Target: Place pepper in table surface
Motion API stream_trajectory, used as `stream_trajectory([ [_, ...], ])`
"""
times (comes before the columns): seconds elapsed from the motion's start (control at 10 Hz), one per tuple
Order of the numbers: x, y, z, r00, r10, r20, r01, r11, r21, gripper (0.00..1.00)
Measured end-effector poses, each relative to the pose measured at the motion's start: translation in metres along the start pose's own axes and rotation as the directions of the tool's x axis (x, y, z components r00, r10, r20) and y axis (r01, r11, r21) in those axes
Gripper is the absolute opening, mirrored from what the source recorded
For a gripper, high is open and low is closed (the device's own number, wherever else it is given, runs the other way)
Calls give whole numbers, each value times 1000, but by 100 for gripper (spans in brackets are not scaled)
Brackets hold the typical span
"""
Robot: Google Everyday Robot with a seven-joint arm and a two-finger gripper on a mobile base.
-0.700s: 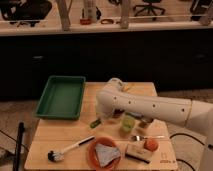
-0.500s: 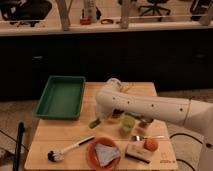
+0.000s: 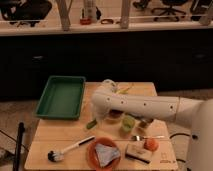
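1. Wooden and pale, the table surface (image 3: pixel 55 134) is the largest thing in view. The green tray (image 3: pixel 60 97) lies on its far-left part and serves as the marker for everything else.
2. White and thick, the robot arm (image 3: pixel 142 106) reaches in from well to the right of the tray. Its bent end stops a little past the tray's right edge.
3. An orange plate (image 3: pixel 93 159) with a grey folded cloth (image 3: pixel 106 154) on it sits nearer the camera than the tray and to its right, well apart from it.
4. A white-handled brush (image 3: pixel 70 150) lies on the wood in front of the tray's near edge, not touching it.
5. A light green cup (image 3: pixel 128 122) stands right of the tray, on the far side of the arm's end from it.
6. The gripper (image 3: pixel 99 117) hangs under the arm's end, just off the tray's near-right corner and low over the wood. It is clenched on the pepper and has not released it yet.
7. The pepper (image 3: pixel 91 124) — a slim green sliver — hangs just right of the tray's near-right corner, at the gripper's tip. It is held above the wood, not yet touching it.
8. Against the pictures from a moment before, the arm, gripper and pepper have shifted a little left, toward the tray. I judge the lowering to be still under way and the pepper not to have reached the table yet — what is left is setting it down, letting go and lifting clear.
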Motion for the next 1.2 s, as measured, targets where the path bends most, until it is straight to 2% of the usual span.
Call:
stream_trajectory([
  [0.3, 0, -4, 19, 1000, -2, 0, 2, 1000, -15, 0],
  [0.6, 3, -9, 31, 1000, -3, 10, 3, 1000, -11, 1],
  [0.8, 1, -14, 34, 1000, -11, 19, 12, 1000, -12, 18],
  [1.2, 1, -15, 35, 1000, -20, 23, 21, 999, -25, 60],
])
